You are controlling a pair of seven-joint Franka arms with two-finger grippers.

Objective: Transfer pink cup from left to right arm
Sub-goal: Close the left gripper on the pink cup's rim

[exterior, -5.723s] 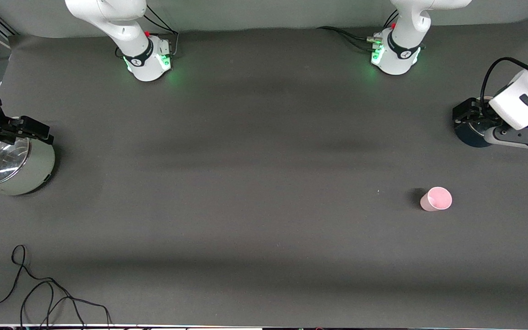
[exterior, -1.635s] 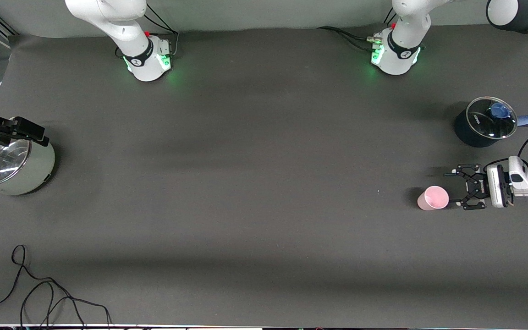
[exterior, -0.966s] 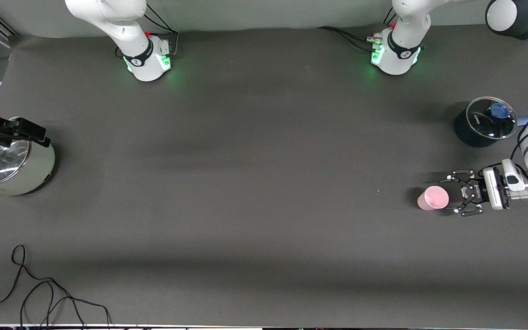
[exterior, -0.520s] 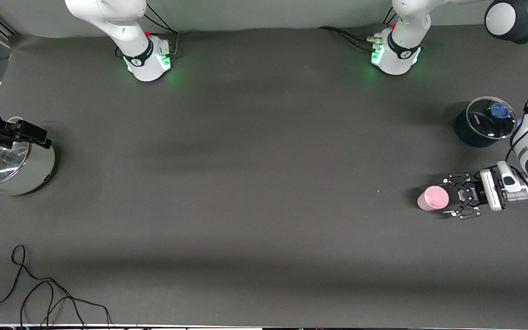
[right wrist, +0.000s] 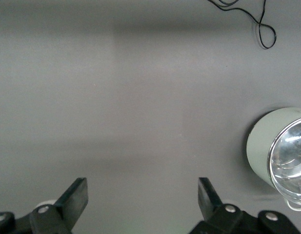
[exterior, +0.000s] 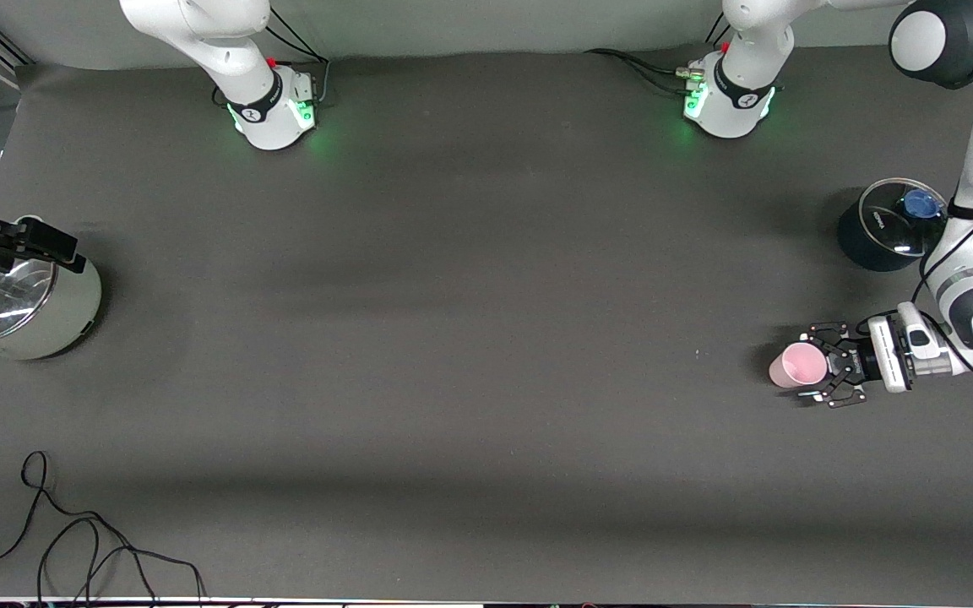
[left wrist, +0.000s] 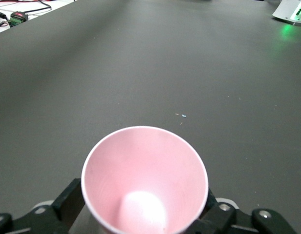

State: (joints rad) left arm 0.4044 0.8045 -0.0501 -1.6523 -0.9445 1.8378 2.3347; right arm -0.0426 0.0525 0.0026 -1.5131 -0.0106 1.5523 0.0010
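The pink cup (exterior: 797, 365) stands upright on the dark table near the left arm's end. My left gripper (exterior: 811, 363) lies low and level beside it, open, with one black linkage finger on each side of the cup. In the left wrist view the cup (left wrist: 145, 180) fills the gap between the fingers (left wrist: 67, 202), and I cannot tell whether they touch it. My right gripper (exterior: 30, 242) hangs open and empty over the pale green-white pot at the right arm's end. It shows open over bare table in the right wrist view (right wrist: 143, 195).
A pale green-white pot with a glass lid (exterior: 73, 317) stands at the right arm's end, also in the right wrist view (right wrist: 260, 146). A dark pot with a glass lid and blue knob (exterior: 862, 241) stands farther from the front camera than the cup. A black cable (exterior: 81, 540) lies near the front edge.
My left gripper has come down from high above the dark pot to the cup and slid forward until its open fingers straddle it. The cup has stayed put. The right gripper has barely shifted.
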